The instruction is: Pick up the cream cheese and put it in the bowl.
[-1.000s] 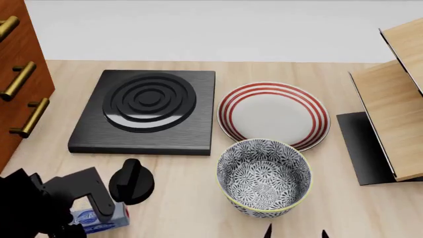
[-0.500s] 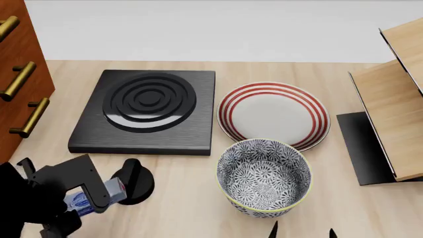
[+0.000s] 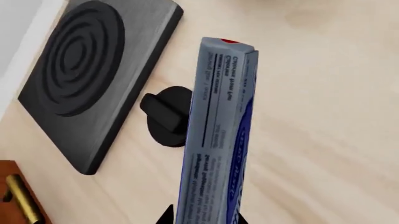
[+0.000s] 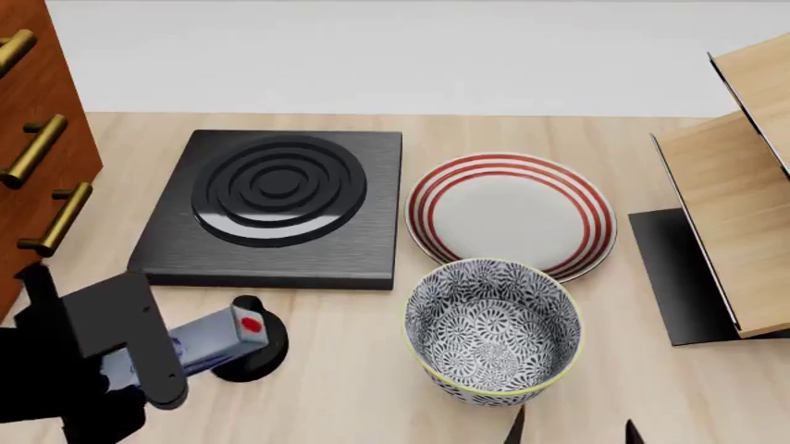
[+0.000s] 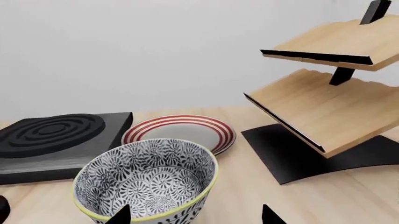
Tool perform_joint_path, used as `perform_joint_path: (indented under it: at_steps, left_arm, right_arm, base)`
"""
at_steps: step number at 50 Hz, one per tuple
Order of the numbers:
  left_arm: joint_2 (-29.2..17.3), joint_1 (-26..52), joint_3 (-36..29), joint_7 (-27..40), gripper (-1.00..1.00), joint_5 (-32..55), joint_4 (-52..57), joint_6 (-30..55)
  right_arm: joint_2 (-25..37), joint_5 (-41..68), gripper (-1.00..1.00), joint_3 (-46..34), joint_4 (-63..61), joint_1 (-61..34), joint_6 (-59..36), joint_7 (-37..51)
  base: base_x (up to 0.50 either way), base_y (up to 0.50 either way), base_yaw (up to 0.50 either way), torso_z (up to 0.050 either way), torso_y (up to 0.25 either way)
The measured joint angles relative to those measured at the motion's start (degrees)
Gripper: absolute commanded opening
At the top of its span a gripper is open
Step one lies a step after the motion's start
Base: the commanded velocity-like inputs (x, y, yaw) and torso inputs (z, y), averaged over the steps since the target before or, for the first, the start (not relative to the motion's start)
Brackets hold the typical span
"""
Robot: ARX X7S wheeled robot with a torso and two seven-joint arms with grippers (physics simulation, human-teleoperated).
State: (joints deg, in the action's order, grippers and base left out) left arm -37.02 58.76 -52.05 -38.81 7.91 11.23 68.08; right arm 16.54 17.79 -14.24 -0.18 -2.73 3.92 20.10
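Silver-grey cream cheese (image 4: 213, 339) sits clamped in your left gripper (image 4: 148, 356), lifted off the table at eight o'clock. Carry it level toward the bowl (image 4: 494, 330) at three o'clock, clearing the rim.

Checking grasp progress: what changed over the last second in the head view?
The left tool, shut on the cream cheese, has lifted it off the table and swung its red-dot end toward the bowl. Bowl, plate, burner and knob are unmoved; right tool barely shifted.
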Motion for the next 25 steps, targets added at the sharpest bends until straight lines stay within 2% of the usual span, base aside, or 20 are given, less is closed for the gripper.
perform_joint_path:
  at_steps: [10, 25]
  left_arm:
    - [-1.0, -1.9, 3.5, -0.5, -1.00, 2.8, 8.8, 0.0]
    - [1.6, -2.7, 4.8, -1.2, -1.00, 4.6, 10.3, -3.6]
  right_arm:
    - [2.6, 0.2, 1.00, 0.0, -6.4, 1.9, -1.3, 0.0]
    - [11.0, 3.5, 1.00, 0.1, -22.4, 5.5, -6.1, -2.9]
  base:
    - [0.00, 0.00, 0.00, 0.000, 0.000]
    - [0.00, 0.00, 0.00, 0.000, 0.000]
